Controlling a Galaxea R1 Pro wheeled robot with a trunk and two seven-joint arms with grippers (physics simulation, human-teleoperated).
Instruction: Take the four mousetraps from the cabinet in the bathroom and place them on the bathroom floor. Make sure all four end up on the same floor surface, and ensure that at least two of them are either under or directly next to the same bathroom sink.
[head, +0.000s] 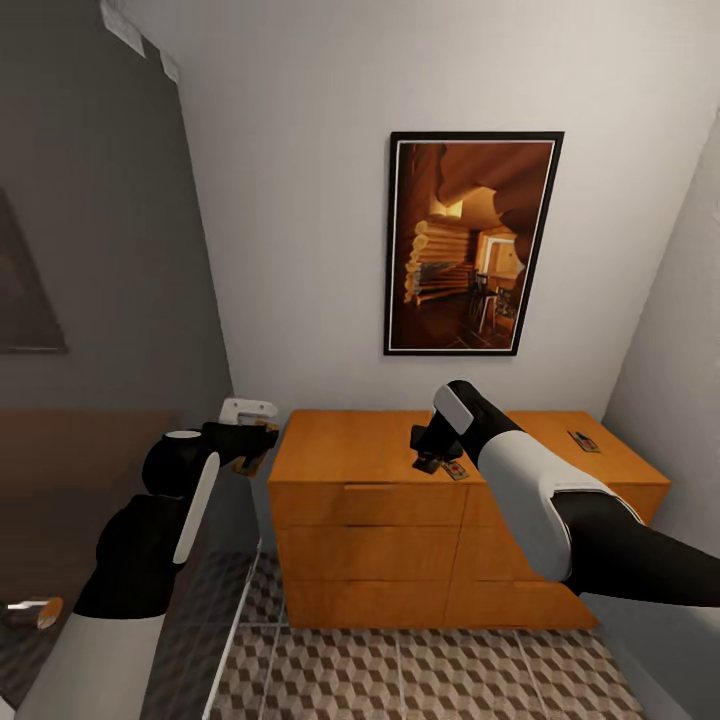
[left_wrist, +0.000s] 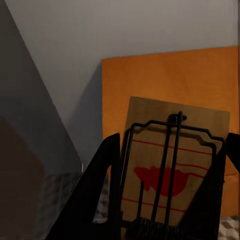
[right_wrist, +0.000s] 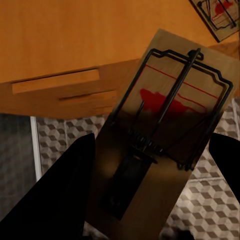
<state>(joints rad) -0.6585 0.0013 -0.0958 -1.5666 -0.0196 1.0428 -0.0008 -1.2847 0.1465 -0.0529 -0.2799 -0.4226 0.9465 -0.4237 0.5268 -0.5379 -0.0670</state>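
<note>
The cabinet (head: 400, 450) is a low orange-brown drawer chest against the white wall. My left gripper (head: 252, 442) hangs off its left end, shut on a tan mousetrap (left_wrist: 170, 165) with a red spot; the black fingers (left_wrist: 102, 200) clamp its sides. Over the cabinet's front edge my right gripper (head: 432, 458) is shut on a second mousetrap (right_wrist: 167, 130), whose board sticks out past the drawers above the floor (right_wrist: 60, 135). A third mousetrap (head: 583, 440) lies flat on the cabinet top at the right; one (right_wrist: 217, 14) lies on the top in the right wrist view. The cube-patterned bathroom floor (head: 400, 670) lies in front of the cabinet.
A framed picture (head: 470, 245) hangs on the wall above the cabinet. A dark grey glass panel (head: 110, 300) stands at the left, beside my left arm. A white wall (head: 670, 380) closes in at the right.
</note>
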